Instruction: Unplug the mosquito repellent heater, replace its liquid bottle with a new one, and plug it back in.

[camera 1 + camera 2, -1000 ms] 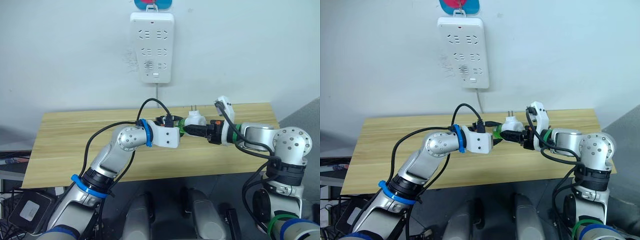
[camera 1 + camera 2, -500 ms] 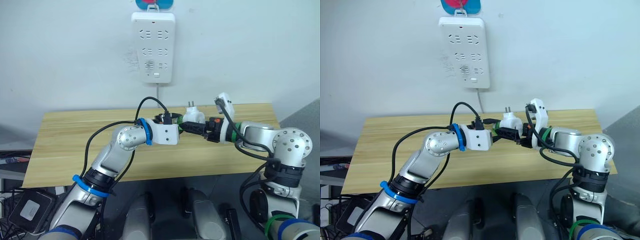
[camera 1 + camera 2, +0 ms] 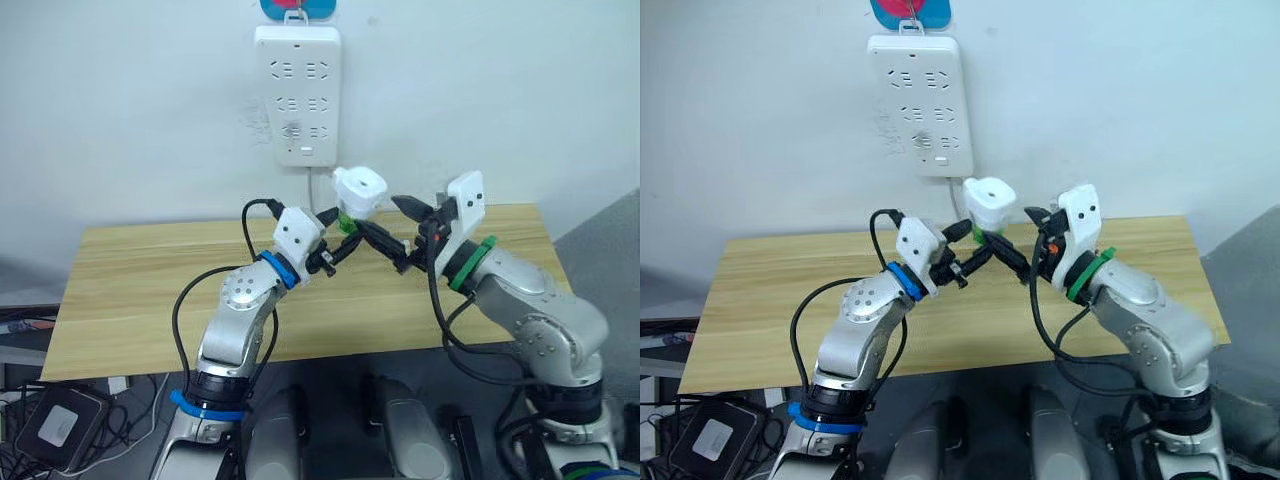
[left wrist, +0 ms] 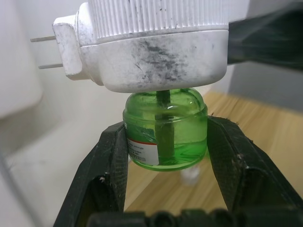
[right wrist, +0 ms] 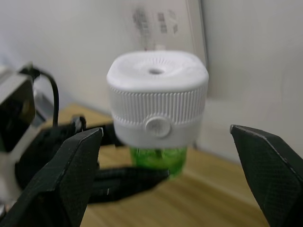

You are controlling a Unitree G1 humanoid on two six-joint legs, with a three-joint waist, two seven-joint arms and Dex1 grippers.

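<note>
The white mosquito repellent heater point(image 3: 358, 190) is held upright in the air, just below the wall power strip point(image 3: 297, 95). A green liquid bottle point(image 4: 165, 142) sits screwed into its underside. My left gripper point(image 4: 165, 137) is shut on this bottle, one black finger on each side. The heater's two metal prongs point(image 4: 45, 52) stick out free, touching nothing. My right gripper point(image 5: 165, 130) is open, and its fingers point(image 5: 66, 175) stand wide apart on either side of the heater without touching it.
The white power strip hangs on the wall above the wooden table point(image 3: 150, 290), with its cord point(image 3: 315, 185) running down behind the heater. Both arms meet over the table's middle, close to the wall.
Both arms rose towards the power strip, carrying the heater up and turning it upright. The right gripper let go of the heater and opened.
</note>
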